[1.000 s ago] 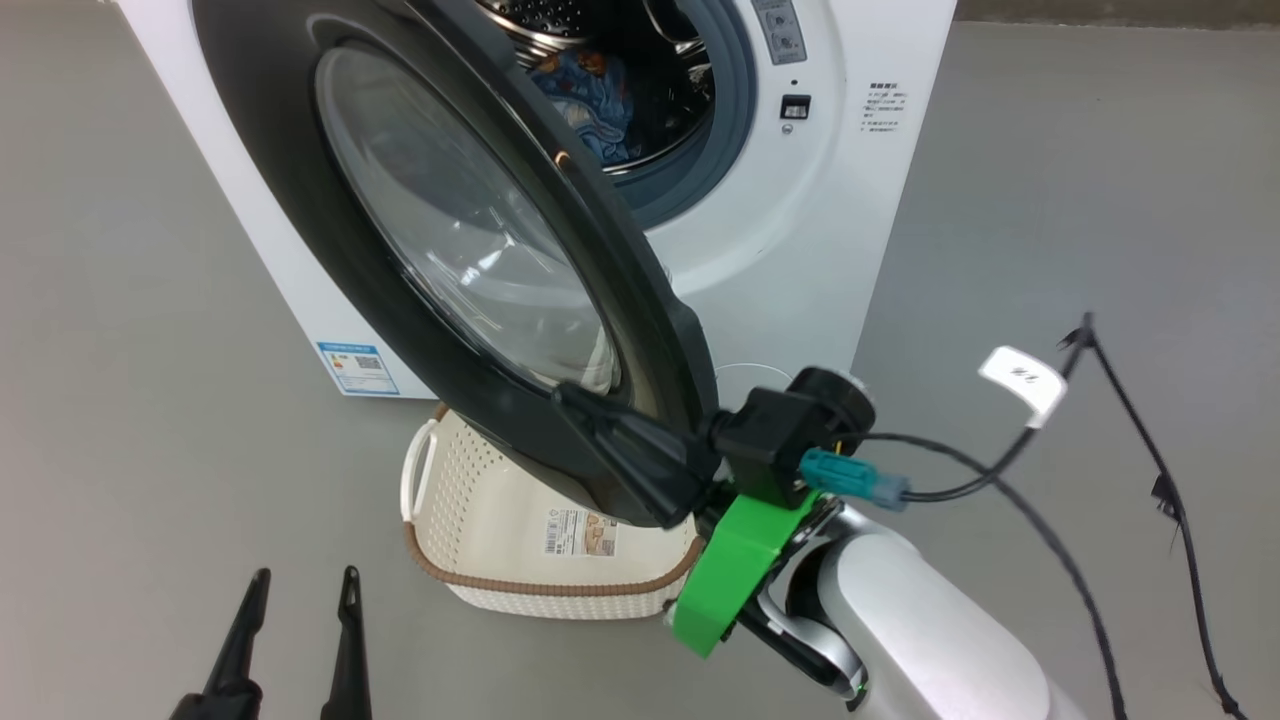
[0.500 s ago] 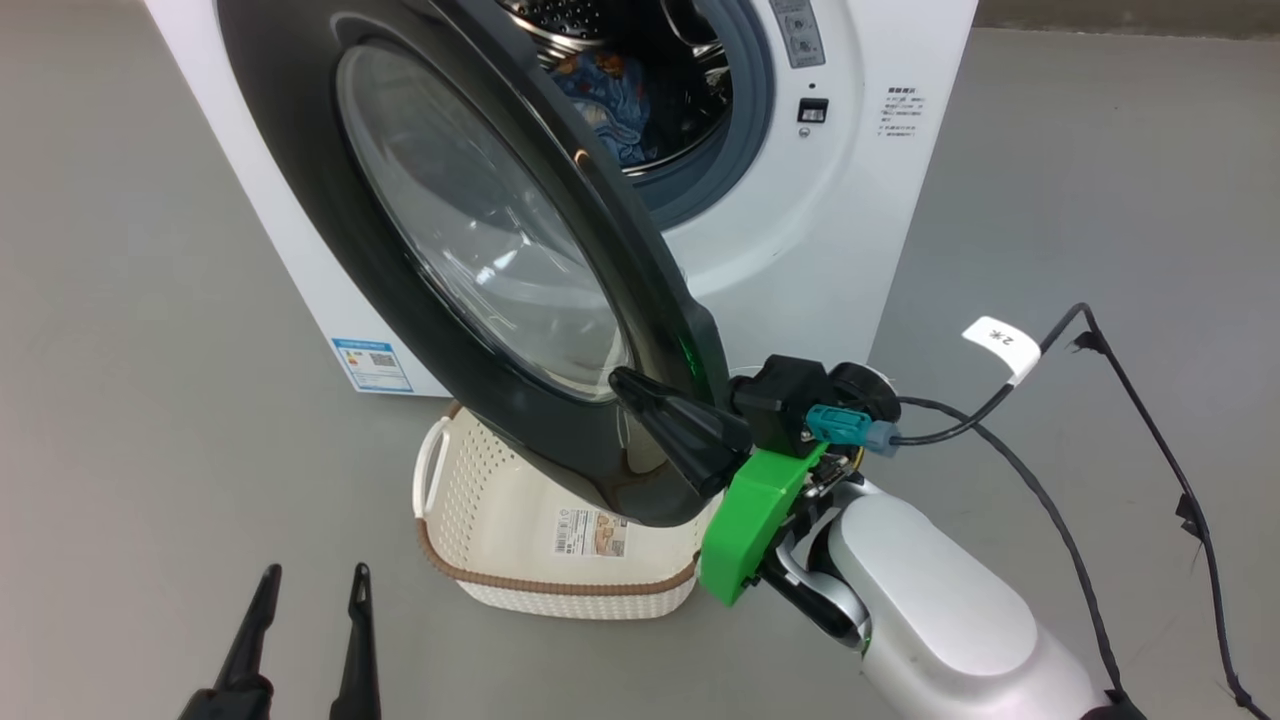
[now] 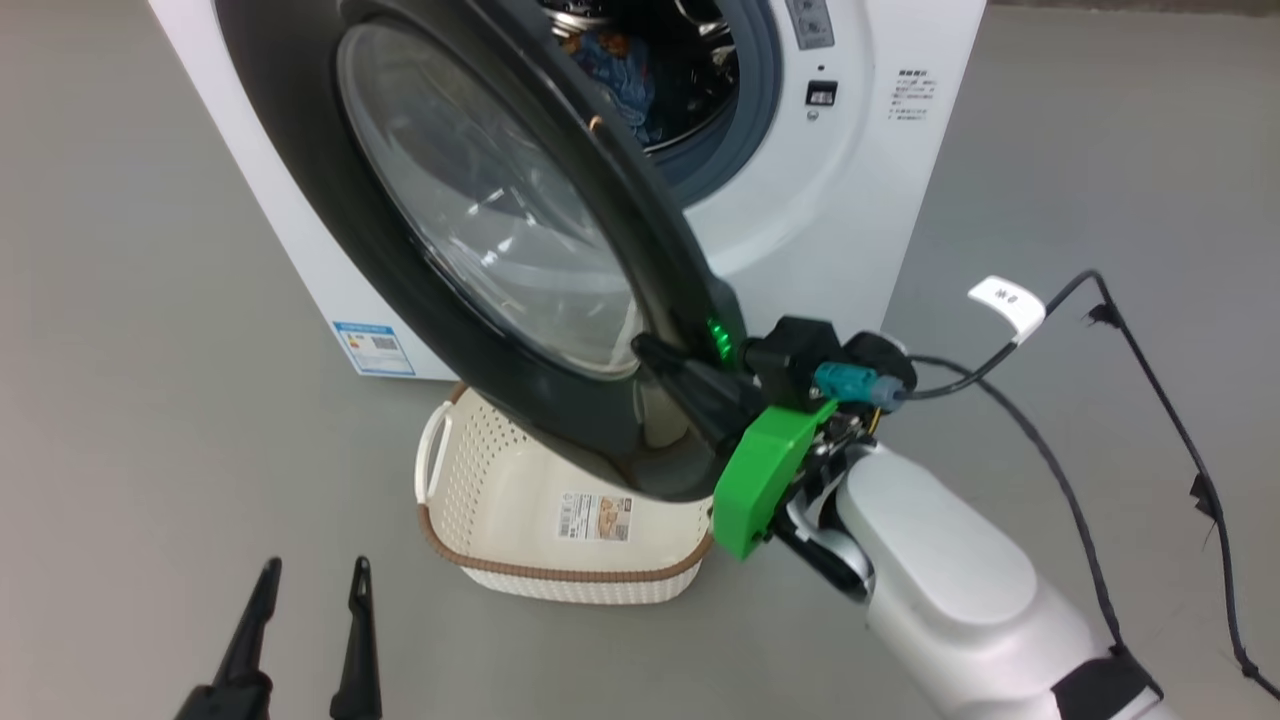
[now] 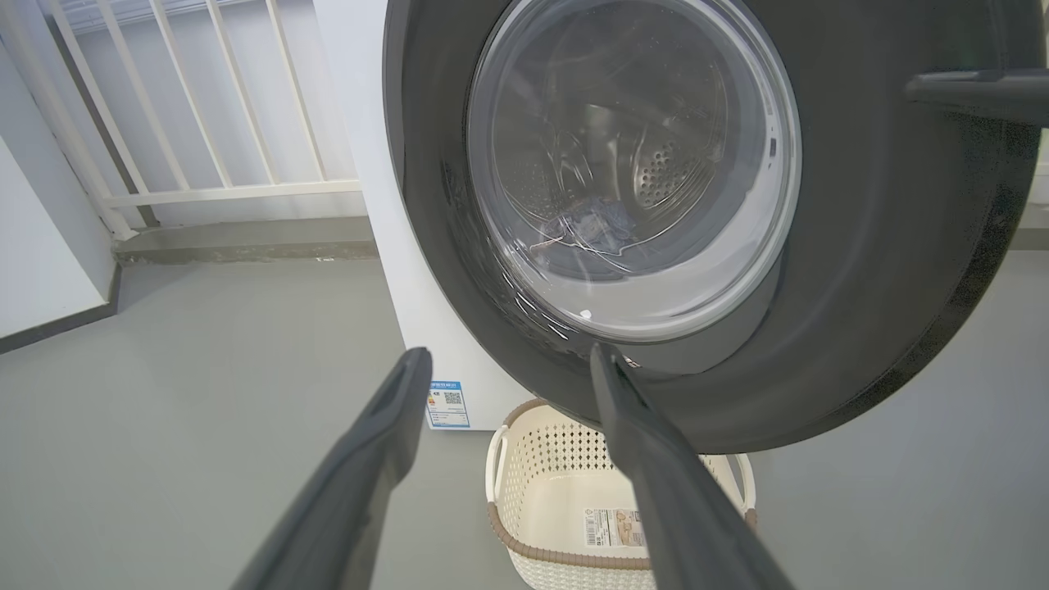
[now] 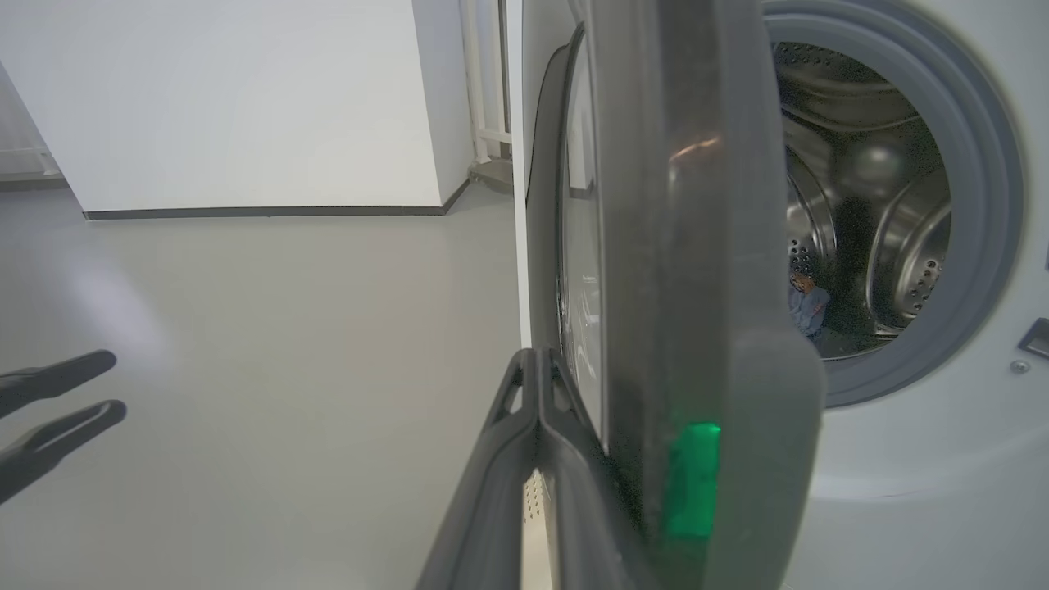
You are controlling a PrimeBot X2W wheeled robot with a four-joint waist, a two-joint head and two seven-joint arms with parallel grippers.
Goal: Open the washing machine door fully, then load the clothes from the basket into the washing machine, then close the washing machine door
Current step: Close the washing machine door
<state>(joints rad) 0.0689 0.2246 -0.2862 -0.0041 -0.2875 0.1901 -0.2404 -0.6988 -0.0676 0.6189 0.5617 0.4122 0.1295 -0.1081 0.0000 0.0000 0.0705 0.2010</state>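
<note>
Nearest: the dark, long-fingered left gripper (image 3: 316,565) is hanging low with its two tapered fingers spread wide and nothing between them. It is staying where it was a second ago.

Next: the small rectangular cream plastic basket (image 3: 560,572), with perforated walls, a brown woven-look rim and a white loop handle, is sitting on the matte grey floor (image 3: 150,450) just before the machine's lower front edge, under the door's lower rim. More of the sticker (image 3: 595,517) on its inside bottom is showing than a second ago.

Middle: the right gripper (image 3: 645,348), fingers pressed together on nothing, is lying against the outer face of the large round door (image 3: 330,230), a glossy black rim around a bulging clear glass bowl. It has been travelling down and toward the machine, and the door's free edge is standing closer to the front panel. The view itself is shifting too. A green glint (image 3: 716,338) is now sitting on the rim edge, beside the bright green plastic wrist collar (image 3: 765,480).

Farthest: the big white boxy washing machine (image 3: 820,230) is standing with its door ajar, showing the grey rubber ring (image 5: 983,246) and the perforated steel drum (image 5: 901,238). The light-blue printed clothes (image 3: 620,60) are lying low inside the drum.
</note>
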